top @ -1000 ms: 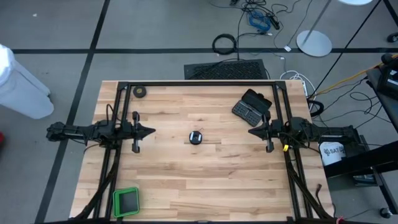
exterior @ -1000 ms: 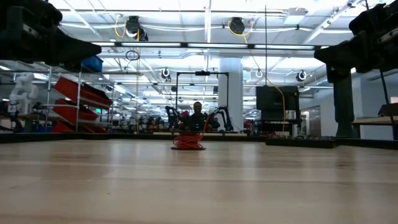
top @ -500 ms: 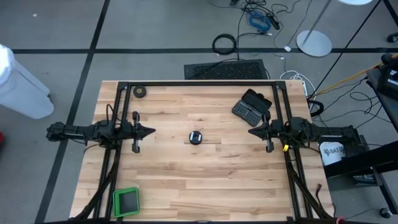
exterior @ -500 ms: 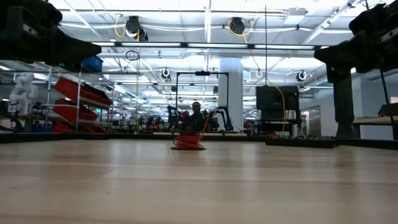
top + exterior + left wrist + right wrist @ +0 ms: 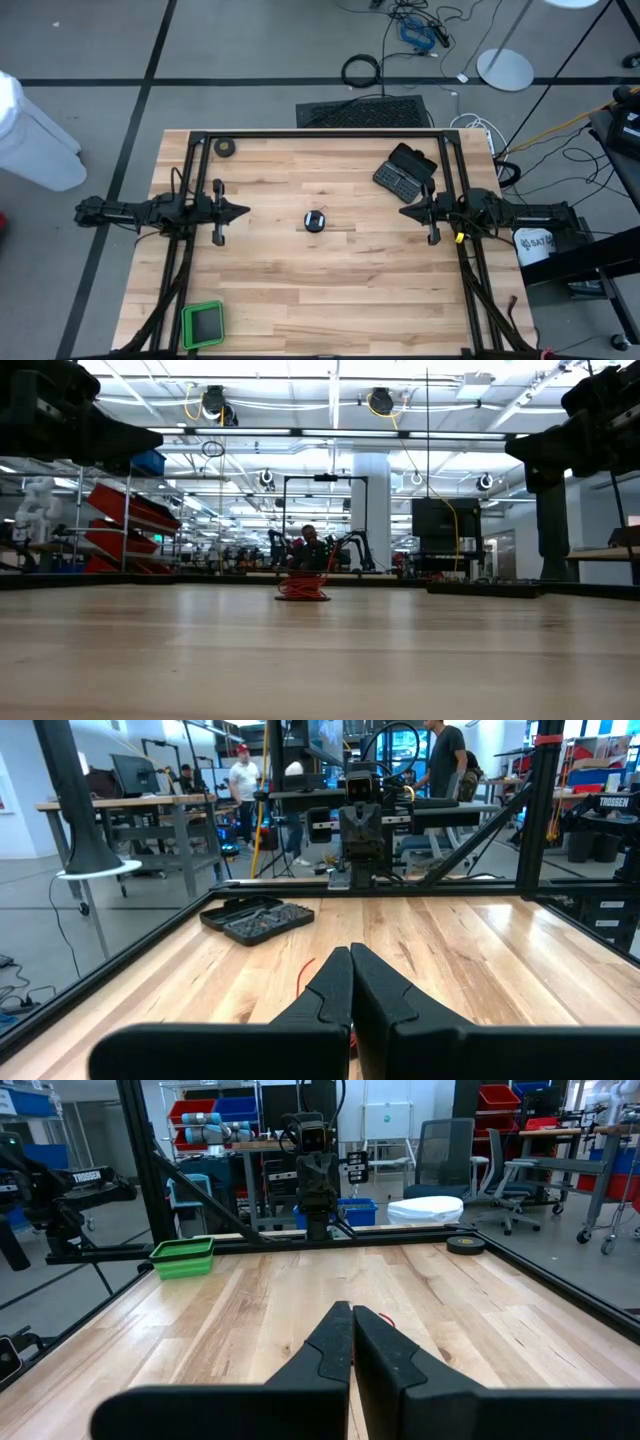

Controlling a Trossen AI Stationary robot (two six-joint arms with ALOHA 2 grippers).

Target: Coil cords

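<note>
One red wire on reel (image 5: pixel 316 221) — one tape roll (image 5: pixel 226 147), one green tray (image 5: pixel 203 324), one black case (image 5: pixel 404 168) — two grippers (image 5: pixel 243 211) (image 5: pixel 405 211).

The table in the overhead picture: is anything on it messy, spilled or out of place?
Nothing stands out. The red wire sits bundled with its reel mid-table, between the shut left gripper and shut right gripper. No spill or damage shows.

Overhead, table-level, 2 wrist cams — shared tabletop (image 5: pixel 300 280)

smooth pale wood table (image 5: pixel 300 290)
</note>
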